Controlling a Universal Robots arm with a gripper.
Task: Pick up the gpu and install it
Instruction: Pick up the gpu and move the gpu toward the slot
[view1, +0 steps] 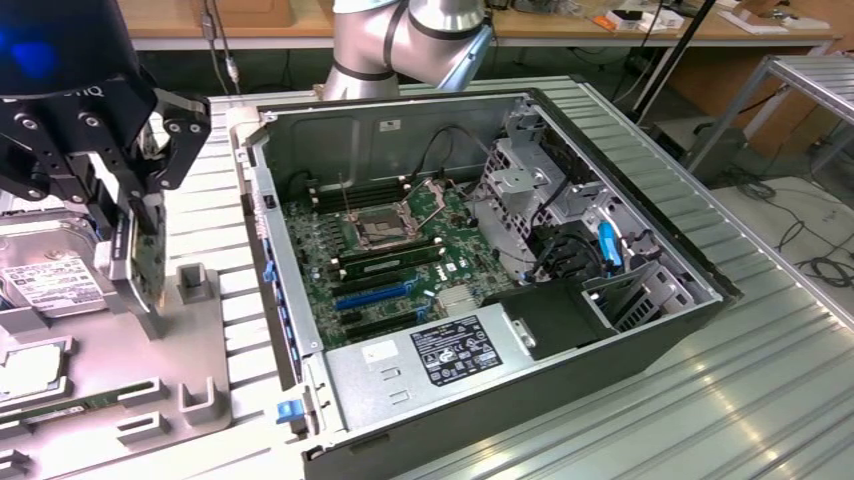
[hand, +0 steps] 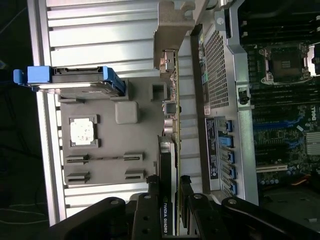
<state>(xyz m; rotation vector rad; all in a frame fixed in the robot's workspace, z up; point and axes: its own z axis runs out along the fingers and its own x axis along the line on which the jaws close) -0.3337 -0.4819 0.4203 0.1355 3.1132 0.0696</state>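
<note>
Pincer: your pincer (hand: 169, 185) is closed on the gpu (hand: 170, 145), one black finger on each flat face, at the end carrying the printed NVIDIA label.
Card attitude: you see the gpu edge-on. Its long axis runs straight away from the pincer toward the silver bracket (hand: 172, 25) at the far end.
Card location: it sits over the grey holder tray (hand: 145, 107), beside the hard drive (hand: 75, 82) with blue rails. You cannot tell whether it has cleared the tray.
Key relation: the open computer case (view1: 400, 125) lies on the exterior view's right of the pincer, just beside the tray on the slatted desk (view1: 747, 380).
Target bearing: the expansion slots (view1: 367, 295) lie low on the motherboard (view1: 387, 235), inside the near case wall, between the processor socket and the power supply (view1: 441, 350).
Alignment: in the wrist view the slots appear to run across the card's line rather than along it. Treat that as a judgement.
</note>
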